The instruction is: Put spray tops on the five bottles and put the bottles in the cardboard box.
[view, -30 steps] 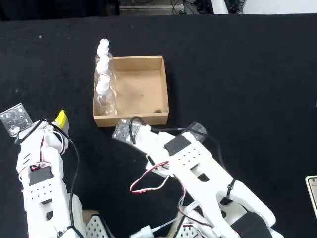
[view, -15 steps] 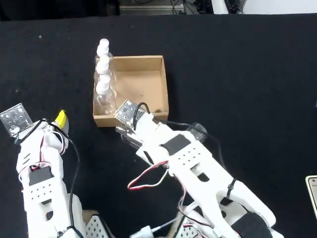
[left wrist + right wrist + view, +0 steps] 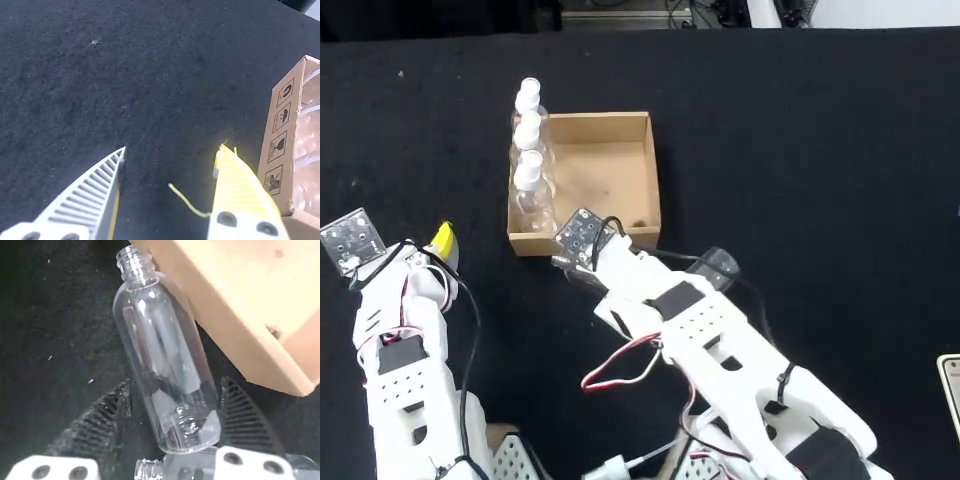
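Note:
The cardboard box [image 3: 620, 122] stands at the table's middle, with three clear bottles wearing white spray tops [image 3: 529, 172] along its left wall. In the right wrist view a capless clear bottle [image 3: 165, 360] lies on the black cloth against the box's outer wall [image 3: 235, 325], neck pointing away. My right gripper [image 3: 175, 405] is open, one finger on each side of this bottle's base. Another bare bottle neck [image 3: 149, 471] shows just under the wrist. My left gripper [image 3: 172, 152] is open over bare cloth, left of the box [image 3: 282, 145], holding nothing.
Another clear bottle [image 3: 717, 266] lies beside the right arm, below the box's right corner. A loose white spray top [image 3: 610, 467] rests at the front edge between the arm bases. Black cloth stretches open to the right and behind the box.
The right arm's wrist has turned and moved toward the box's front wall, bringing the gripper around the lying bottle. The left arm has kept still.

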You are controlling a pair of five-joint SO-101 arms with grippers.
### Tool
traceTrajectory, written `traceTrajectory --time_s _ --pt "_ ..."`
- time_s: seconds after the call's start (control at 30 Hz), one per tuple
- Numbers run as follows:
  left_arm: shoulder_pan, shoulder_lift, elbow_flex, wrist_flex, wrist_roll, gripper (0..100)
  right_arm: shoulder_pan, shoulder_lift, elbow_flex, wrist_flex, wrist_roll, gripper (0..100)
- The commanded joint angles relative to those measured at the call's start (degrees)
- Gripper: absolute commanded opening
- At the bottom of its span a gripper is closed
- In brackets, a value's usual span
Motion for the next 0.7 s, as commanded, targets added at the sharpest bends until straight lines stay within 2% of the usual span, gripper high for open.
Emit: traceTrajectory --time_s 0.0,0.13,0.33,0.47,0.67 --pt "0.1 -0.9 -0.7 -1.3 0.2 25 -4.0 -3.0 -1.7 6.1 4.9 24.3" --pt "0.1 -0.9 -0.7 -1.3 0.2 25 -8.0 -3.1 -6.3 14.5 4.7 24.3" --pt "0.0 -0.9 -0.7 -1.3 0.2 25 -8.0 -2.9 -14.2 19.5 -8.1 24.3" --pt "0.0 -0.9 -0.7 -1.3 0.2 25 -8.0 -2.7 -16.0 17.0 -13.9 24.7" --pt "0.0 -0.9 -0.8 -1.3 0.2 25 -8.0 1.5 -15.3 11.1 -14.1 24.7"
